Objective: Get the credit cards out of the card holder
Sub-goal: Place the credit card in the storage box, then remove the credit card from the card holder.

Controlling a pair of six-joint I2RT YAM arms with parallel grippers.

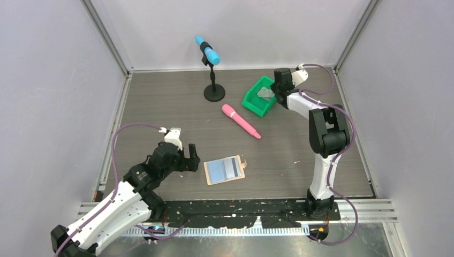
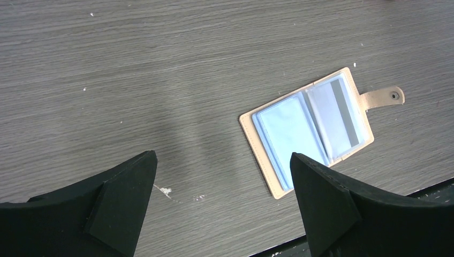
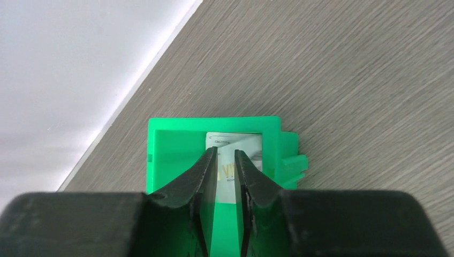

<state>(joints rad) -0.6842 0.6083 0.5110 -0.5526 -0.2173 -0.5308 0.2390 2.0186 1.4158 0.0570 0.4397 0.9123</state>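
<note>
Left wrist view: the card holder (image 2: pixel 267 176) lies flat and open like a little book on the grey wood-grain table (image 2: pixel 160 64), a tan, leathery rectangle with stitched edges and a snap tab (image 2: pixel 383 97) poking from its far side. Clear glossy sleeves cover both pages. The blue card (image 2: pixel 289 134) sits under one, and a pale silvery-grey card (image 2: pixel 338 115) with a darker stripe sits under the other. The left gripper (image 2: pixel 222 157) hangs above the table with its blunt black fingers spread wide and nothing between them. The holder is just ahead of it, off towards the finger on the right of that view, whose tip overlaps the holder's near corner in the picture. From overhead the same gripper (image 1: pixel 187 158) is just beside the holder (image 1: pixel 225 170), apart from it. Far across the table the right gripper (image 3: pixel 226 152) points down into a green plastic bin (image 3: pixel 176 139) with square moulded walls. Its fingers are parted only by a narrow slit, and another pale card (image 3: pixel 235 140) lies flat below the tips, showing on either side of them. I cannot tell whether they touch it. Between the two arms lies a smooth pink cylinder (image 1: pixel 241 121), and beyond it a blue-headed microphone (image 1: pixel 207 51) stands on a round black base.
</note>
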